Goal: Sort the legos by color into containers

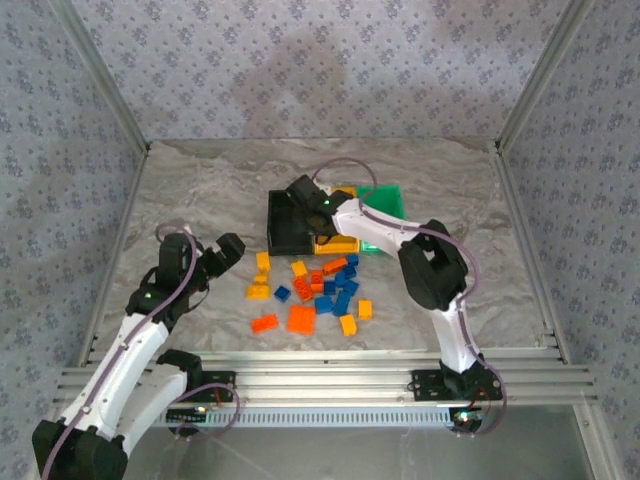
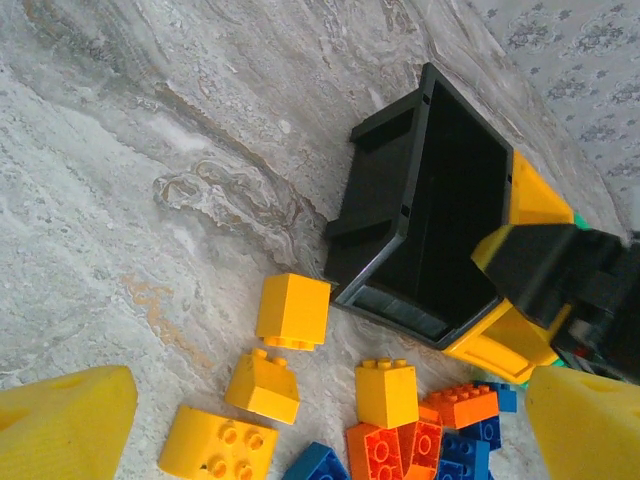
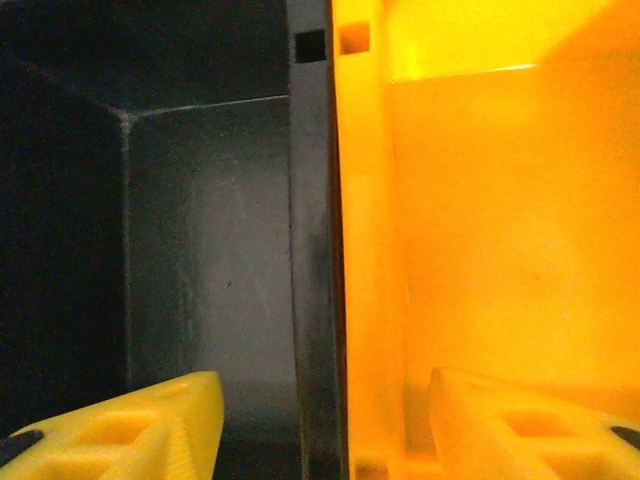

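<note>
- right gripper [image 3: 320,440] jaws parted partway, nothing between them, low over the wall joining black bin [image 3: 200,250] and yellow bin [image 3: 500,200]; looks like a drop spot, which side unclear
- left gripper [image 2: 320,440] spread wide, empty, left of black bin and nearer the arms, facing the pile, likely set up for a pick
- legos [image 1: 315,290] loose on table [image 1: 200,190] just in front of black bin, orange, blue, yellow mixed; sorting barely begun by my read
- green bin [image 1: 385,200] at far end of the row from black bin
</note>
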Motion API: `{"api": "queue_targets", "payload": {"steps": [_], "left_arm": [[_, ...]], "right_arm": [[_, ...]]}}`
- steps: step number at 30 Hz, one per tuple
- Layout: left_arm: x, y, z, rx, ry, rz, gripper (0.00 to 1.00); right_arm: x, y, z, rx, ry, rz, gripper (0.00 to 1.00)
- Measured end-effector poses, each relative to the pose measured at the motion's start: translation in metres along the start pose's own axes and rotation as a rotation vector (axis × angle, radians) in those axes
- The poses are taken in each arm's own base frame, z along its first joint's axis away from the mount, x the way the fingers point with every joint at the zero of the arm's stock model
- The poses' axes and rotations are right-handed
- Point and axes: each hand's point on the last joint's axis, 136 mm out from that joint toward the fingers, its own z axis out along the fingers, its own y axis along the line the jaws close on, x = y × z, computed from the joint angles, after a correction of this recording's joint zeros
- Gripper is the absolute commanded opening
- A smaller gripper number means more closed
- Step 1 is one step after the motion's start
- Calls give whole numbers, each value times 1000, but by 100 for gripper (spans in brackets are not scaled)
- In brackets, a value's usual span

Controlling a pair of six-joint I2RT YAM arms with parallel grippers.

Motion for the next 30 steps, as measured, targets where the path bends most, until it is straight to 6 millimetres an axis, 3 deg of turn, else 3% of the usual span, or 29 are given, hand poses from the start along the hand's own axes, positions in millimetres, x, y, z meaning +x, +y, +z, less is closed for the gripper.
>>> {"api": "queue_targets", "payload": {"steps": [5, 9, 12, 16, 24, 30], "left_arm": [[-3, -6, -4, 12, 1, 7, 99], [5, -2, -4, 0, 36, 6, 99], [9, -1, -3, -1, 58, 4, 100], [16, 3, 2, -9, 88, -1, 99], [27, 11, 10, -32, 135, -7, 100], [32, 15, 11, -37, 148, -8, 99]], "right_arm": [[11, -17, -58, -61, -26, -19, 62], [50, -54, -81, -40, 14, -38, 62], [94, -94, -81, 31, 99, -61, 61], [139, -121, -76, 72, 221, -82, 60], [180, -123, -75, 45, 343, -117, 59], [190, -125, -76, 50, 376, -129, 57]]}}
